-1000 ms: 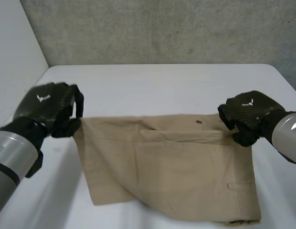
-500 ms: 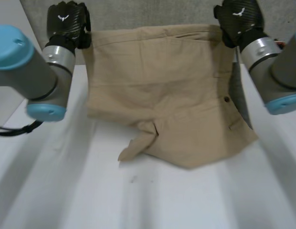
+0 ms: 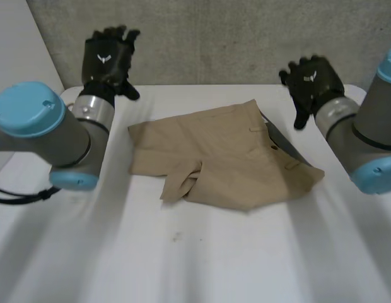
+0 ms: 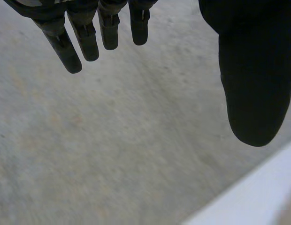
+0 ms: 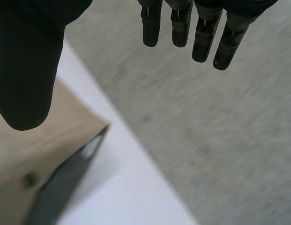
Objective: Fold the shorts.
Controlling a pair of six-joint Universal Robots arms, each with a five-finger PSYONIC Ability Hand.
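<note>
Tan shorts (image 3: 227, 158) lie crumpled on the white table (image 3: 183, 252), waistband towards the far right, one leg bunched at the near left. My left hand (image 3: 108, 58) is raised above the table's far left corner, fingers (image 4: 72, 47) straight and spread, holding nothing. Over the far right edge hovers my right hand (image 3: 311, 81), also open and empty, its fingers (image 5: 202, 37) straight. Under the right hand's thumb, a corner of the shorts (image 5: 37, 154) and the table's edge (image 5: 136, 187) can be seen.
A grey concrete wall (image 3: 246, 38) stands behind the table. A pale wall (image 3: 19, 69) runs along the left side. My two arms (image 3: 50, 132) flank the shorts, the right one (image 3: 366, 139) close to the waistband.
Both hands have let go of the shorts' top edge and opened. The shorts have dropped from hanging to lying on the table. Both hands have risen slightly and moved closer together.
</note>
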